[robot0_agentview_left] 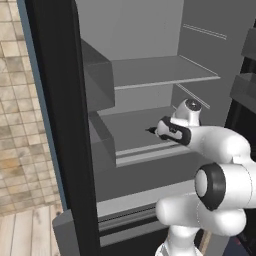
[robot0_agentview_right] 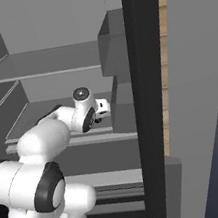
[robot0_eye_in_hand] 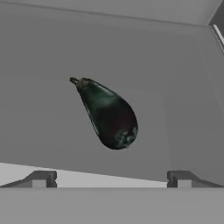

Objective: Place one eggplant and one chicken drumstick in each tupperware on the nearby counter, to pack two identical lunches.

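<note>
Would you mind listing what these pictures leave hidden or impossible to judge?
- Gripper: in both base views the arm's own hand covers its fingertips; the hand view shows them spread open.
- Eggplant: the arm partly blocks it in the base views, but it can be told to lie on the lower shelf.
- Fridge door: cuts off the fridge's left side in the left base view.

An open grey fridge [robot0_agentview_left: 150, 75] with nearly bare shelves, beige brick wall [robot0_agentview_left: 20, 125] and wooden floor [robot0_agentview_left: 25, 232] beside.
</note>
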